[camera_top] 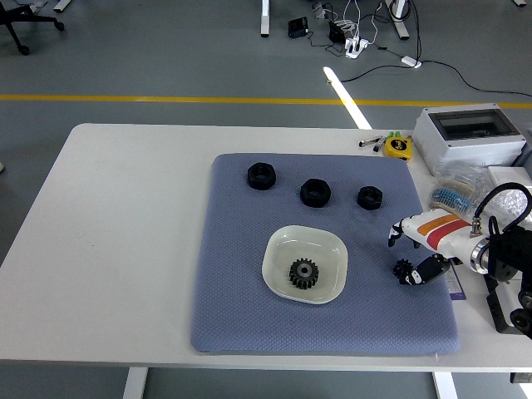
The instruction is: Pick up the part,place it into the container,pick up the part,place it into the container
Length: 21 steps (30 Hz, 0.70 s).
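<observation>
Small gear (403,270): on the blue mat (241,324) near its right edge, right of the bowl (283,243), touching or just under the right hand's lower fingers.
Right hand (416,253): comes in from the right; upper fingers (397,230) extended toward the mat, lower ones curled down by the small gear. Whether it pinches the gear or only rests beside it, I cannot tell.
Key relation: bowl lies left of hand and gear, with bare mat between; the carry would run leftward. Only the right arm is in view, so it is the nearer.
Bowl contents: one larger gear (304,273) already inside, low of centre; free room above it.
Nuts: three black ones (260,175), (315,192), (369,197) in a row on the far part of the mat, clear of the path.
Off mat: grey box (470,137), tape measure (399,147) at the table's far right.
Obstacles: none judged between gear and bowl.
</observation>
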### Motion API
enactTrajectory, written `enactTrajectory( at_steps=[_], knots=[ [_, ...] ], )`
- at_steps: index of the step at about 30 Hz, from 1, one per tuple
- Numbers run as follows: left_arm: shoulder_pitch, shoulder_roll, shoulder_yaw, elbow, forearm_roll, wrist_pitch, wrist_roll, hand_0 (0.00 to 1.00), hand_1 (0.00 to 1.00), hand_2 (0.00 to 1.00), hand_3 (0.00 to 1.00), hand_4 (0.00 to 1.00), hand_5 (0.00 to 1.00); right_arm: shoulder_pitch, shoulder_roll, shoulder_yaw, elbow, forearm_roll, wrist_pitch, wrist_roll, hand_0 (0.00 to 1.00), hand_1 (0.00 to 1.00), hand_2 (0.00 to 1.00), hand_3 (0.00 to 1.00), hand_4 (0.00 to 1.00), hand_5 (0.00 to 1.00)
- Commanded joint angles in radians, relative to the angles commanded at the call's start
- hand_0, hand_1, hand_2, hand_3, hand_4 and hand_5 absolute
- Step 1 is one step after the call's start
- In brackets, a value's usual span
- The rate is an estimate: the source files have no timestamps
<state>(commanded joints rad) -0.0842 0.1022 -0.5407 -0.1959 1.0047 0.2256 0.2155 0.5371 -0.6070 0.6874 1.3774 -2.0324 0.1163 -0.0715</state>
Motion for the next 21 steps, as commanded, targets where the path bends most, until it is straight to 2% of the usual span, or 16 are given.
enactTrajectory(
  at_steps=[4,5,16,17,21],
  knots=[
    [-0.001,-0.001,0.001,0.000,-0.001,0.000,0.000,0.662,0.531,0.554,0.560,0.626,0.601,-0.005,0.000,0.003,-0.011,0.005,-0.006,0.005,0.267,0.467,0.633,0.583,0.965,0.269],
    [-0.001,-0.001,0.000,0.000,-0.001,0.000,0.000,0.662,0.529,0.554,0.559,0.627,0.601,-0.006,0.000,0.005,-0.014,0.006,-0.007,0.005,0.258,0.454,0.556,0.557,0.941,0.255],
    [-0.003,-0.001,0.004,0.000,-0.006,-0.001,-0.001,0.662,0.531,0.555,0.559,0.626,0.602,-0.020,0.002,0.010,-0.024,0.012,-0.014,0.010,0.248,0.450,0.531,0.540,0.927,0.253],
    [-0.003,-0.001,0.004,0.000,-0.006,-0.001,-0.001,0.662,0.532,0.554,0.559,0.627,0.603,-0.021,0.002,0.010,-0.025,0.013,-0.017,0.011,0.238,0.440,0.515,0.523,0.884,0.246],
    [-0.003,-0.001,0.006,0.000,-0.008,-0.001,-0.001,0.662,0.532,0.554,0.559,0.627,0.603,-0.024,0.005,0.010,-0.030,0.019,-0.027,0.013,0.238,0.440,0.515,0.523,0.884,0.246]
  ],
)
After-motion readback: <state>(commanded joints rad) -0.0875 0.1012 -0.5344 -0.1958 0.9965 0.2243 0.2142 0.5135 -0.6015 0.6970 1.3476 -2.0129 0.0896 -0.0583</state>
